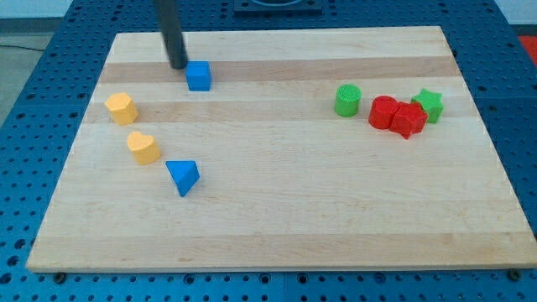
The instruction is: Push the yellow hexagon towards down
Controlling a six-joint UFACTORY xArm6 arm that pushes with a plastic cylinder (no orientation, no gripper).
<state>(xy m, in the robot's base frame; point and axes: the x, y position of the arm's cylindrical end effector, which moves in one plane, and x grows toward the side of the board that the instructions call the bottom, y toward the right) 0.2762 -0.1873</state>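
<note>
The yellow hexagon (pixel 121 108) lies near the board's left edge. A second yellow block, heart-shaped (pixel 143 147), lies just below and to the right of it. My tip (pixel 179 65) is at the upper left of the board, above and to the right of the yellow hexagon and apart from it. The tip stands just left of a blue cube (pixel 199 75). A blue triangle (pixel 183 176) lies below the yellow heart.
On the right side stand a green cylinder (pixel 347 100), a red cylinder (pixel 383 112), a red block (pixel 409 119) touching it, and a green star (pixel 429 104) behind them. The wooden board (pixel 285 226) rests on a blue perforated table.
</note>
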